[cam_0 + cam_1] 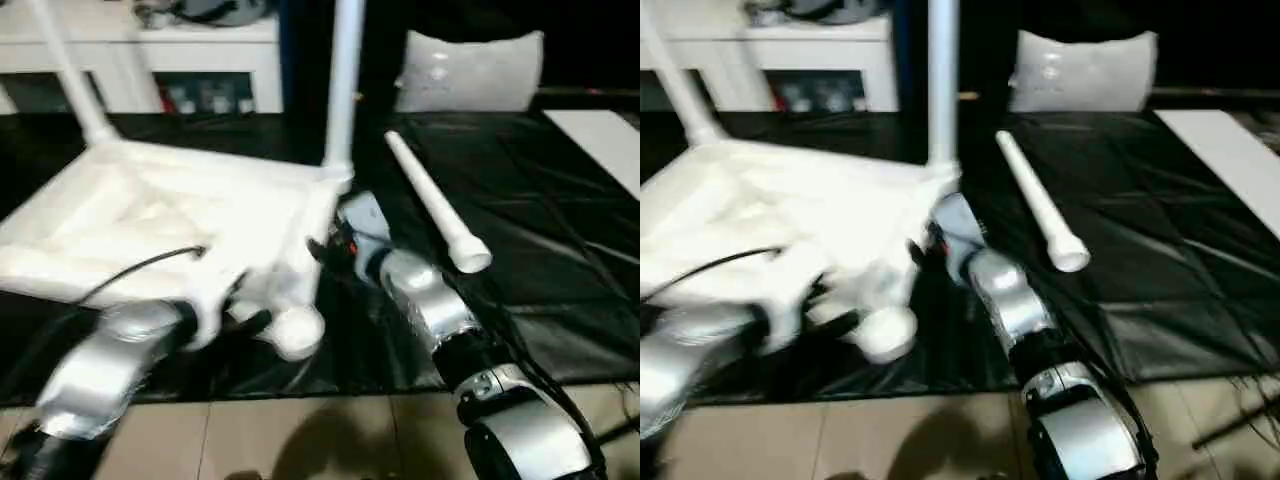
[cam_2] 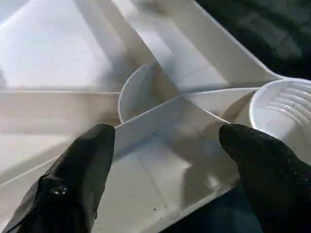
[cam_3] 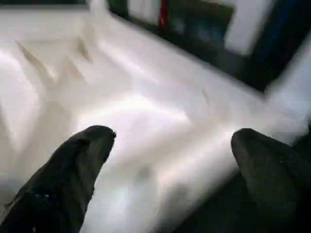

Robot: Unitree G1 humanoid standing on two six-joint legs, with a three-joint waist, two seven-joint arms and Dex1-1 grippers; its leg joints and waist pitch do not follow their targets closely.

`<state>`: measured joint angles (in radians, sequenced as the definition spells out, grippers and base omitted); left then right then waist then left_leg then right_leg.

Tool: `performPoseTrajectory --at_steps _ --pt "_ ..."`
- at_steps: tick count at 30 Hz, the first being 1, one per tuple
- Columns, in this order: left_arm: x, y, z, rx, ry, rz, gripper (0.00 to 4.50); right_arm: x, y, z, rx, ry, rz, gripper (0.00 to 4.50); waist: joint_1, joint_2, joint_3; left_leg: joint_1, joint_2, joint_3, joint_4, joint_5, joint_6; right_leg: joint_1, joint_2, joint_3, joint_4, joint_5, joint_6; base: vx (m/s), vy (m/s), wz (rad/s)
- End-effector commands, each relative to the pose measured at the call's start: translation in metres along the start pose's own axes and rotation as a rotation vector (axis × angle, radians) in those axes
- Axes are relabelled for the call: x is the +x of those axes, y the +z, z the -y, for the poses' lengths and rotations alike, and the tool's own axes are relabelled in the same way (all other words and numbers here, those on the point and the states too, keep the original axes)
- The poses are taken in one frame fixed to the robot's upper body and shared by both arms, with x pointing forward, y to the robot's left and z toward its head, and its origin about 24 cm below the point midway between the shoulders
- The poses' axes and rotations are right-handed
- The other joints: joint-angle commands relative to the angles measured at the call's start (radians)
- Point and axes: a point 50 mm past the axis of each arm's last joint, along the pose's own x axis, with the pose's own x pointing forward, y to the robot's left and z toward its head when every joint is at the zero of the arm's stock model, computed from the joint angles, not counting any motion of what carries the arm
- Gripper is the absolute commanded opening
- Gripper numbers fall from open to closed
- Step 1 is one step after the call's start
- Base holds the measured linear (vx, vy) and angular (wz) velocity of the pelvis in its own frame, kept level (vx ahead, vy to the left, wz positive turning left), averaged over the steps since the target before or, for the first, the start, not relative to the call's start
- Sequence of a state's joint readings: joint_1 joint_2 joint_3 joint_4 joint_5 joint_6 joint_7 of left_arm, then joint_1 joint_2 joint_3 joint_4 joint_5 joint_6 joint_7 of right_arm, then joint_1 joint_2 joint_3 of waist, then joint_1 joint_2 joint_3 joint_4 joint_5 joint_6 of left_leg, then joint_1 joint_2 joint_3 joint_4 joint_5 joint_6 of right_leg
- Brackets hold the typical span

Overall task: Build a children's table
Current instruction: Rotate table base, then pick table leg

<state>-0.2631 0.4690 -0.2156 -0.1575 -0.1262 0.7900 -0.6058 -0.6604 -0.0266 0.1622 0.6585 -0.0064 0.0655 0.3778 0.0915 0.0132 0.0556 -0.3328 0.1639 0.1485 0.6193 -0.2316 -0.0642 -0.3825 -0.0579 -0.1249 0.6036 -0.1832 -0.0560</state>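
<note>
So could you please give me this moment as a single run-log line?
table top: upside down, two legs in | loose leg: on black sheet | near socket: empty | left gripper: open over ribs | right gripper: open at top's edge

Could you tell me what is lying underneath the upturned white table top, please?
The table top lies ribs up on a black sheet that spreads out past its edges. Whatever sits directly beneath the top is covered by the top itself.

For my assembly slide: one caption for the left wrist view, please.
Open left gripper hovering over the upturned tabletop's ribbed underside, beside an empty round corner socket.
</note>
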Motion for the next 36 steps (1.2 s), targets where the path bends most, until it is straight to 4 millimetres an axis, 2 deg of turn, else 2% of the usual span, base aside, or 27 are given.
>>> performPoseTrajectory --at_steps 1,2,3,4,5,6,7,8,9,11,12,14,15,16,17,18,20,21,23,24,26,29,31,32,34,35,36 --pt "0.014 -0.002 0.000 0.034 0.008 -0.017 4.05 -0.013 -0.004 0.018 0.037 -0.086 -0.018 4.50 -0.009 0.022 -0.053 0.003 0.071 -0.022 -0.095 -0.205 0.017 0.033 -0.104 0.086 -0.090 -0.364 -0.096 0.000 0.000 0.00" --pt "0.016 -0.001 -0.001 0.037 0.020 -0.008 4.05 -0.015 -0.003 0.020 0.039 -0.102 -0.017 4.50 -0.003 0.017 -0.055 0.011 0.074 -0.020 -0.095 -0.199 0.007 0.027 -0.101 0.088 -0.087 -0.323 -0.096 0.000 0.000 0.00" --pt "0.018 0.000 -0.002 0.040 0.028 -0.002 4.05 -0.016 -0.003 0.022 0.040 -0.113 -0.017 4.50 -0.002 0.014 -0.056 -0.001 0.075 -0.023 -0.100 -0.189 -0.001 0.037 -0.102 0.087 -0.080 -0.287 -0.104 0.000 0.000 0.00" --pt "0.025 0.007 -0.007 0.037 0.072 0.048 4.05 -0.022 -0.001 0.028 0.049 -0.151 -0.015 4.50 -0.002 0.015 -0.055 -0.003 0.071 -0.022 -0.100 -0.184 -0.001 0.039 -0.101 0.087 -0.083 -0.273 -0.103 0.000 0.000 0.00" --pt "0.025 0.007 -0.007 0.037 0.072 0.048 4.05 -0.022 -0.001 0.028 0.049 -0.151 -0.015 4.50 -0.001 0.013 -0.058 0.000 0.070 -0.019 -0.097 -0.181 -0.004 0.039 -0.102 0.088 -0.082 -0.265 -0.102 0.000 0.000 0.00" --pt "0.029 0.016 -0.011 0.055 0.115 0.130 4.05 -0.028 0.002 0.033 0.057 -0.193 -0.007 4.50 -0.002 0.010 -0.056 -0.011 0.068 -0.022 -0.099 -0.167 0.003 0.048 -0.105 0.087 -0.084 -0.265 -0.097 0.000 0.000 0.00" --pt "0.030 0.021 -0.010 0.048 0.118 0.177 4.05 -0.032 0.004 0.035 0.063 -0.218 -0.008 4.50 -0.002 0.021 -0.059 -0.008 0.068 -0.021 -0.096 -0.169 -0.001 0.046 -0.106 0.088 -0.083 -0.265 -0.094 0.000 0.000 0.00" --pt "0.027 0.032 -0.006 0.002 0.109 0.273 4.05 -0.036 0.006 0.040 0.079 -0.259 -0.012 4.50 -0.009 0.017 -0.064 -0.015 0.070 -0.024 -0.096 -0.141 0.001 0.054 -0.110 0.087 -0.078 -0.243 -0.094 0.000 0.000 0.00" --pt "0.026 0.034 -0.005 -0.007 0.108 0.290 4.05 -0.037 0.007 0.041 0.082 -0.265 -0.013 4.50 -0.012 0.015 -0.064 -0.015 0.072 -0.023 -0.094 -0.134 0.003 0.051 -0.109 0.087 -0.078 -0.235 -0.100 0.000 0.000 0.00" --pt "0.022 0.038 -0.003 -0.035 0.117 0.338 4.05 -0.040 0.008 0.046 0.094 -0.294 -0.027 4.50 -0.014 0.007 -0.066 -0.022 0.072 -0.020 -0.089 -0.093 0.012 0.055 -0.112 0.088 -0.072 -0.200 -0.124 0.000 0.000 0.00" --pt "0.020 0.040 -0.001 -0.041 0.131 0.359 4.05 -0.041 0.008 0.049 0.097 -0.313 -0.043 4.50 -0.017 0.006 -0.067 -0.028 0.068 -0.018 -0.086 -0.066 0.028 0.055 -0.111 0.086 -0.070 -0.179 -0.132 0.000 0.000 0.00" --pt "0.013 0.041 0.001 -0.061 0.165 0.392 4.05 -0.042 0.012 0.058 0.114 -0.351 -0.071 4.50 -0.024 -0.007 -0.068 -0.030 0.065 -0.015 -0.082 -0.039 0.047 0.058 -0.109 0.085 -0.068 -0.175 -0.137 0.000 0.000 0.00" --pt "0.011 0.041 0.002 -0.067 0.173 0.400 4.05 -0.042 0.013 0.060 0.120 -0.357 -0.075 4.50 -0.027 -0.002 -0.070 -0.034 0.063 -0.014 -0.080 -0.008 0.060 0.059 -0.108 0.084 -0.067 -0.159 -0.138 0.000 0.000 0.00" --pt "0.005 0.041 0.005 -0.076 0.182 0.413 4.05 -0.041 0.015 0.065 0.133 -0.361 -0.089 4.50 -0.030 -0.009 -0.072 -0.034 0.062 -0.012 -0.076 0.011 0.072 0.057 -0.104 0.083 -0.060 -0.140 -0.145 0.000 0.000 0.00" --pt "-0.001 0.042 0.008 -0.087 0.179 0.434 4.05 -0.041 0.015 0.070 0.137 -0.369 -0.109 4.50 -0.030 -0.007 -0.071 -0.036 0.061 -0.011 -0.076 0.016 0.079 0.056 -0.103 0.082 -0.062 -0.138 -0.146 0.000 0.000 0.00" --pt "-0.005 0.042 0.011 -0.100 0.174 0.450 4.23 -0.041 0.015 0.074 0.140 -0.382 -0.140 4.50 -0.031 -0.015 -0.066 -0.033 0.060 -0.005 -0.076 0.004 0.091 0.048 -0.099 0.080 -0.070 -0.178 -0.141 0.000 0.000 0.00" --pt "-0.011 0.041 0.015 -0.130 0.168 0.467 4.39 -0.042 0.013 0.080 0.130 -0.403 -0.179 4.50 -0.030 -0.011 -0.065 -0.031 0.062 -0.005 -0.076 0.001 0.091 0.046 -0.097 0.079 -0.070 -0.196 -0.137 0.000 0.000 0.00" --pt "-0.015 0.041 0.017 -0.148 0.165 0.476 4.39 -0.042 0.013 0.084 0.116 -0.414 -0.199 4.50 -0.032 -0.012 -0.063 -0.032 0.065 -0.006 -0.077 -0.006 0.083 0.047 -0.099 0.077 -0.069 -0.209 -0.139 0.000 0.000 0.00" --pt "-0.022 0.039 0.021 -0.154 0.171 0.474 4.47 -0.042 0.012 0.091 0.110 -0.425 -0.226 4.50 -0.029 -0.014 -0.062 -0.030 0.062 -0.002 -0.076 -0.017 0.079 0.044 -0.094 0.077 -0.073 -0.223 -0.127 0.000 0.000 0.00" --pt "-0.024 0.039 0.023 -0.151 0.169 0.472 4.47 -0.041 0.012 0.095 0.117 -0.429 -0.236 4.50 -0.030 -0.020 -0.062 -0.029 0.063 -0.003 -0.077 -0.021 0.077 0.045 -0.096 0.077 -0.069 -0.223 -0.130 0.000 0.000 0.00" --pt "-0.032 0.036 0.029 -0.140 0.157 0.460 4.47 -0.040 0.012 0.106 0.135 -0.440 -0.266 4.50 -0.030 -0.019 -0.063 -0.026 0.065 -0.004 -0.075 -0.026 0.073 0.043 -0.097 0.076 -0.065 -0.221 -0.139 0.000 0.000 0.00" --pt "-0.038 0.035 0.033 -0.132 0.136 0.445 4.47 -0.039 0.012 0.118 0.130 -0.454 -0.305 4.50 -0.029 -0.020 -0.056 -0.026 0.060 0.002 -0.072 -0.039 0.073 0.038 -0.092 0.077 -0.071 -0.231 -0.133 0.000 0.000 0.00" --pt "-0.041 0.035 0.033 -0.114 0.130 0.437 4.47 -0.039 0.013 0.124 0.119 -0.456 -0.330 4.50 -0.031 -0.019 -0.050 -0.030 0.060 0.000 -0.074 -0.050 0.076 0.039 -0.092 0.076 -0.072 -0.241 -0.131 0.000 0.000 0.00" --pt "-0.044 0.037 0.035 -0.102 0.118 0.436 4.47 -0.040 0.013 0.129 0.110 -0.469 -0.345 4.50 -0.035 -0.020 -0.039 -0.032 0.060 -0.001 -0.077 -0.062 0.077 0.035 -0.091 0.076 -0.074 -0.252 -0.133 0.000 0.000 0.00" --pt "-0.047 0.038 0.037 -0.092 0.104 0.437 4.47 -0.041 0.015 0.134 0.102 -0.485 -0.359 4.50 -0.037 -0.021 -0.040 -0.030 0.060 -0.002 -0.075 -0.066 0.070 0.038 -0.092 0.076 -0.070 -0.246 -0.145 0.000 0.000 0.00" --pt "-0.053 0.042 0.041 -0.077 0.080 0.441 4.47 -0.045 0.014 0.142 0.111 -0.510 -0.381 4.50 -0.040 -0.023 -0.029 -0.031 0.061 -0.002 -0.077 -0.070 0.069 0.033 -0.090 0.077 -0.067 -0.231 -0.157 0.000 0.000 0.00" --pt "-0.055 0.044 0.042 -0.069 0.073 0.443 4.47 -0.046 0.014 0.144 0.113 -0.520 -0.388 4.50 -0.040 -0.025 -0.027 -0.031 0.061 -0.002 -0.076 -0.071 0.073 0.035 -0.091 0.076 -0.068 -0.223 -0.163 0.000 0.000 0.00"
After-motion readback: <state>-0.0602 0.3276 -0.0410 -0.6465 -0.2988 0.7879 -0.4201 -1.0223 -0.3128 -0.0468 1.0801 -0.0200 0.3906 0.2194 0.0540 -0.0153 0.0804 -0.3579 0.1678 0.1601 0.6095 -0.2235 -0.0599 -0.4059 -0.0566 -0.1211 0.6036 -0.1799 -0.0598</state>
